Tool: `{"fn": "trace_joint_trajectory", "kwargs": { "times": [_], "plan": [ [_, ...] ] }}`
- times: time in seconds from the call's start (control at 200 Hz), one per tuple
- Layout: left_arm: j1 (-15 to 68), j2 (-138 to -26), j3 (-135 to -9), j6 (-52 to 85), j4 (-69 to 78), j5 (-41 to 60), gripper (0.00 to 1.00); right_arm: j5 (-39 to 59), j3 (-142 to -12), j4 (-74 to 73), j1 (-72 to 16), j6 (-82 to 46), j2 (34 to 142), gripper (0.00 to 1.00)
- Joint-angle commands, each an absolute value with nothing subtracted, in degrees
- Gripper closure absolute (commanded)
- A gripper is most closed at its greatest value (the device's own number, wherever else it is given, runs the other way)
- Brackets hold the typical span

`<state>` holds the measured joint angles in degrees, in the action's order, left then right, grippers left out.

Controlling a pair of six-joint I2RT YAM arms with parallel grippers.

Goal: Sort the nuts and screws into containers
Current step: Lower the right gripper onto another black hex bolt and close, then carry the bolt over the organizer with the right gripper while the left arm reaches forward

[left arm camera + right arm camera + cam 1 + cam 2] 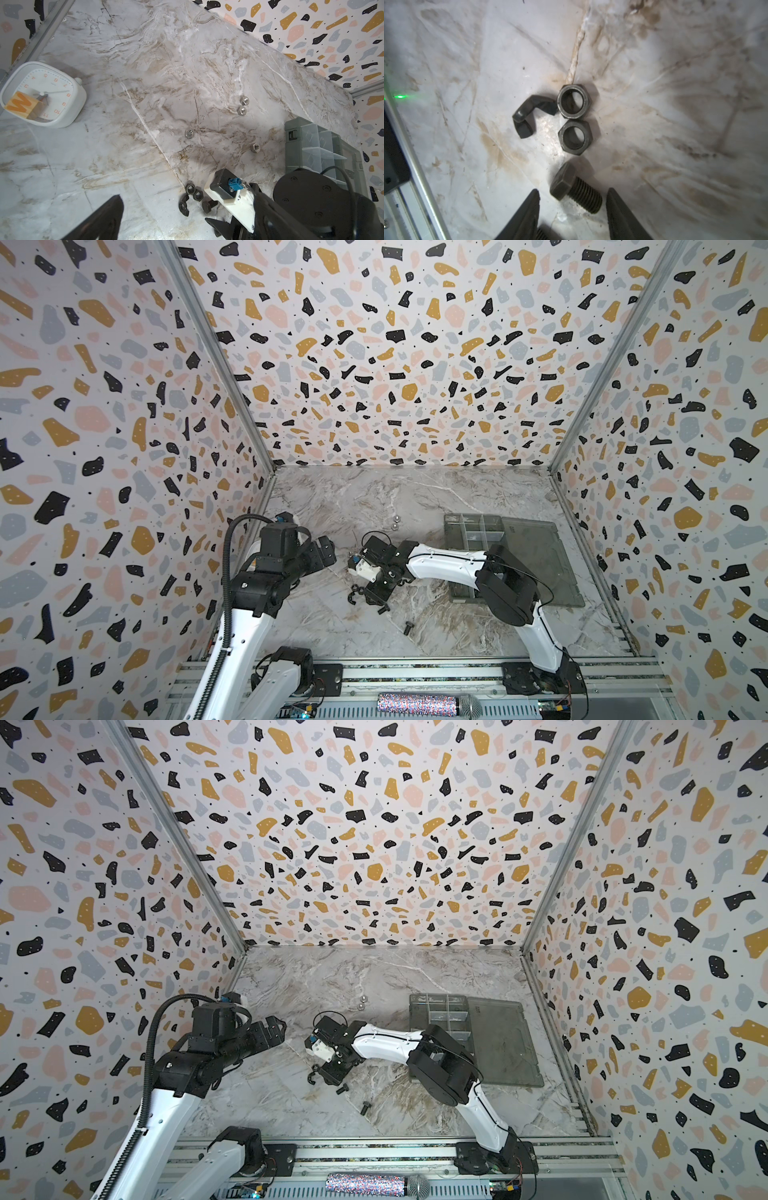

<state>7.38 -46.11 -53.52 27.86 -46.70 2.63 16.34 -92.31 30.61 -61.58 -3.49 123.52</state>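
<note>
My right gripper is open low over the marble, its fingers either side of a short black screw without touching it. Just beyond lie two black hex nuts and a black wing nut. A second screw lies nearer the front, apart from the group. Several silver nuts are scattered further back, two of them in both top views. The grey organiser's containers stand at the right, partly hidden by my right arm. My left gripper hangs open and empty, left of the pile.
The organiser's lid lies open flat to the right of the box. In the left wrist view a white clock lies near the left wall with a wooden letter block on it. A metal rail runs along the front edge.
</note>
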Motion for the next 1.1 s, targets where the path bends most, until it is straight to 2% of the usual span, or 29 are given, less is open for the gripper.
{"fn": "trace_joint_trajectory", "kwargs": {
  "times": [0.0,0.155,0.245,0.405,0.591,0.911,1.096],
  "plan": [
    [7.79,-46.14,-55.1,27.42,-46.32,2.29,0.01,16.52,-92.21,30.83,-62.08,-2.82,123.81,0.5],
    [7.96,-46.56,-55.28,27.18,-45.97,2.78,0.01,15.38,-91.98,30.94,-62.1,-2.75,123.93,0.64],
    [8.04,-46.74,-55.28,26.93,-45.77,3.43,0.01,14.19,-92.04,31.19,-62.09,-2.76,123.94,0.77],
    [8.09,-46.89,-55.2,26.72,-45.33,3.66,0.01,12.2,-91.44,31.82,-62.08,-2.5,123.45,0.86],
    [8.04,-47.46,-55.28,26.24,-44.86,4.39,0.0,10.76,-90.2,32.7,-61.75,-2.69,121.16,0.91],
    [8.33,-50.54,-56.78,22.91,-43.44,3.68,0.0,10.4,-86.78,34.74,-56.81,-4.47,112.89,0.92],
    [8.44,-53.11,-57.18,21.97,-40.15,7.25,0.0,8.0,-83.25,36.29,-53.37,-4.99,106.96,0.92]
  ]
}}
